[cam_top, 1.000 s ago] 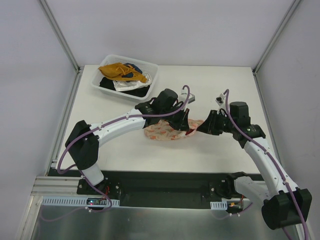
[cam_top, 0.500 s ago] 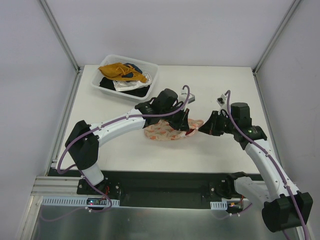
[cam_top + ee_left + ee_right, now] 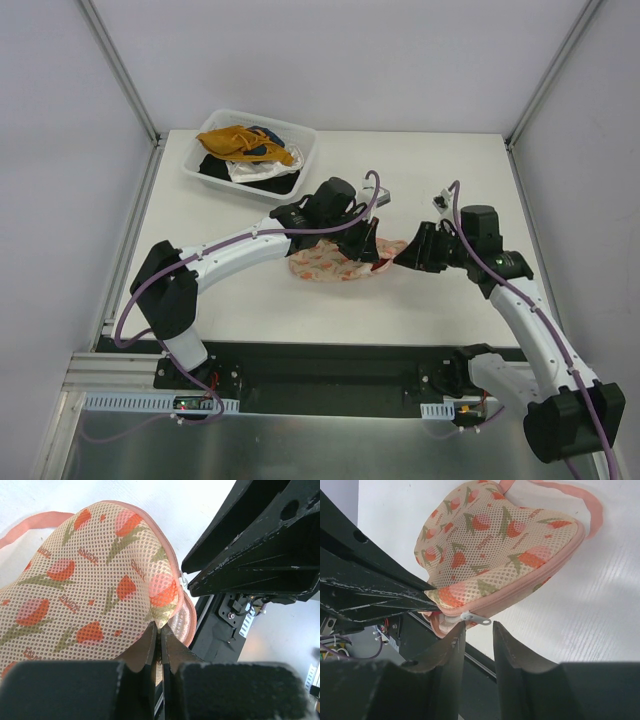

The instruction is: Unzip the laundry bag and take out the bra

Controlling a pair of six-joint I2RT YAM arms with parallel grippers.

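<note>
White table (image 3: 440, 160), grey walls (image 3: 350, 60): my left pincer (image 3: 160, 630) clamps mesh of the laundry bag (image 3: 90, 595); my right pincer (image 3: 478, 630), slightly parted and empty, faces the zipper pull (image 3: 475, 618); clothes bin (image 3: 300, 165) beyond.
</note>
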